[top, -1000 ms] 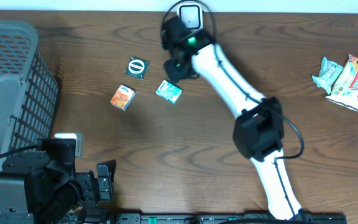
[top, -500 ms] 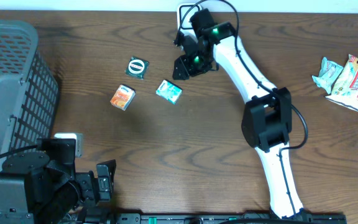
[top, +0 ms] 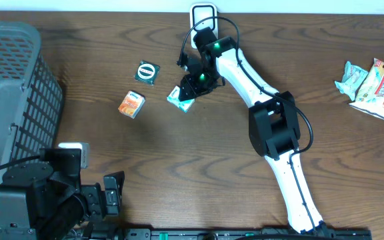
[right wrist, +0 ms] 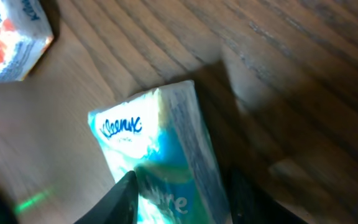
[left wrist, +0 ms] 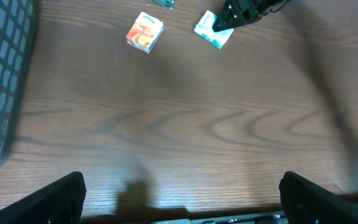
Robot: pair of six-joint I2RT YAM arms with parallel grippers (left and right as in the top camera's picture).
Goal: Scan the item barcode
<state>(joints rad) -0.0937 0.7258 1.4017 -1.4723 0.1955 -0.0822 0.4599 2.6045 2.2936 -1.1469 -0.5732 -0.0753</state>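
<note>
Near the middle of the table [top: 179,167] rear edge, the right gripper [top: 187,90] has dropped from beside the white device [top: 203,13] and straddles the teal Kleenex pack [top: 179,100], jaws narrowing; whether they pinch yet I cannot tell. The pack lies unmoved, so pickup for scanning is only starting. The left gripper [left wrist: 182,183] waits wide open, front-left corner.

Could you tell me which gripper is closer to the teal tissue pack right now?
Right. The right gripper is down at the tissue pack, a finger on either side; the left gripper sits far off by the table's near edge.
</note>
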